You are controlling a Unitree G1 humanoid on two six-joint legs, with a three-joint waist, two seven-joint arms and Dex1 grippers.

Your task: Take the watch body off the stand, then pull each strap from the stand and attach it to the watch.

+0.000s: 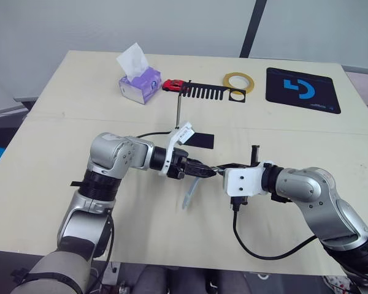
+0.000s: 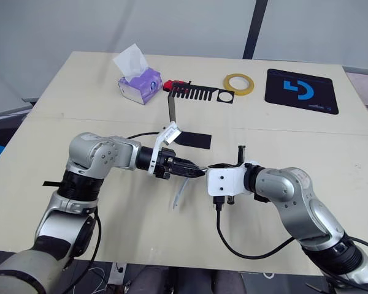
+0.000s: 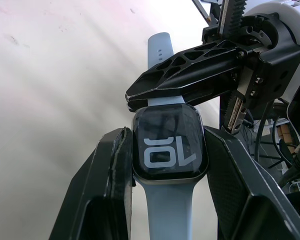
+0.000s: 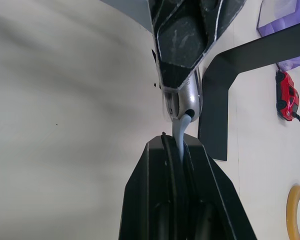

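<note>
**A:** Where did you have the tools at that point?

**B:** Your left tool [image 3: 165, 165] was clamped on the watch body [image 3: 169, 149], one finger on each side edge, with the screen facing its wrist camera. That grip left both strap ends of the case free, which I judge was the reason for it. Your right tool [image 4: 176, 150] was pinched shut on a strap [image 4: 179, 131], meeting the case end-on.

**A:** And the other strap?

**B:** One pale strap [image 1: 189, 195] already hung from the case toward the bench [image 1: 61, 135], so I'd say you were seating the second. All of it was held in the air above the near middle of the bench, not resting on it.

**A:** The stand?

**B:** The stand [image 1: 199, 92] stood just beyond your tools, its comb bar and square frame bare. Further back were a tissue box [image 1: 139, 84] at the left with a red toy car [image 1: 172, 84] beside it, a yellow tape ring [image 1: 238, 81], and a black mat [image 1: 303, 90] at the far right.
</note>
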